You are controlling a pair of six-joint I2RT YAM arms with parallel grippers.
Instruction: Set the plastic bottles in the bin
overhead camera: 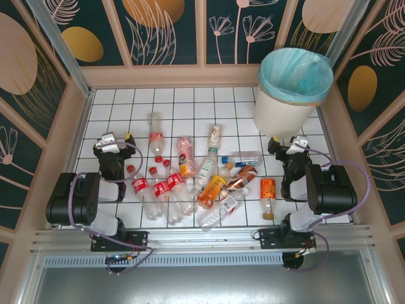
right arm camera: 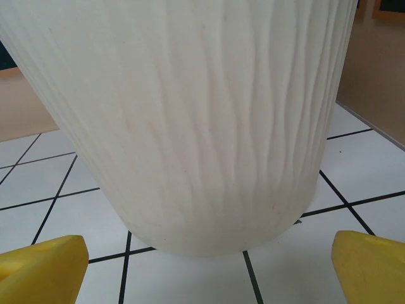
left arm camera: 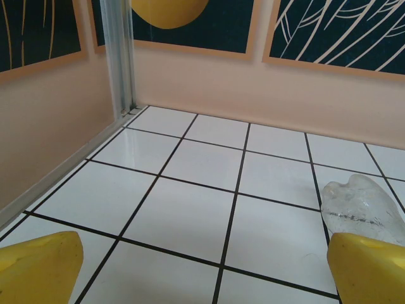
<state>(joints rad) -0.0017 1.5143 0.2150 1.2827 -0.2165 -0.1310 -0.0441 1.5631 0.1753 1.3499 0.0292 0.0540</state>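
Note:
Several plastic bottles (overhead camera: 202, 180) lie in a loose pile on the white tiled floor between the two arms: red-labelled ones (overhead camera: 142, 187) on the left, a pink one (overhead camera: 186, 156), and an orange one (overhead camera: 268, 189) standing apart on the right. The bin (overhead camera: 294, 88), off-white with a blue-green liner, stands at the far right. My left gripper (overhead camera: 116, 139) is open over bare tiles left of the pile; a clear bottle (left arm camera: 361, 209) lies past its right finger (left arm camera: 370, 269). My right gripper (overhead camera: 289, 142) is open, facing the bin's ribbed wall (right arm camera: 190, 114) from close by, with nothing between its fingers (right arm camera: 41, 269).
Peach walls with dark leaf panels enclose the floor on three sides. A metal corner post (left arm camera: 120, 57) stands at the far left. A metal rail (overhead camera: 202, 237) runs along the near edge beside the arm bases. Bare tiles (left arm camera: 190, 190) lie ahead of the left gripper.

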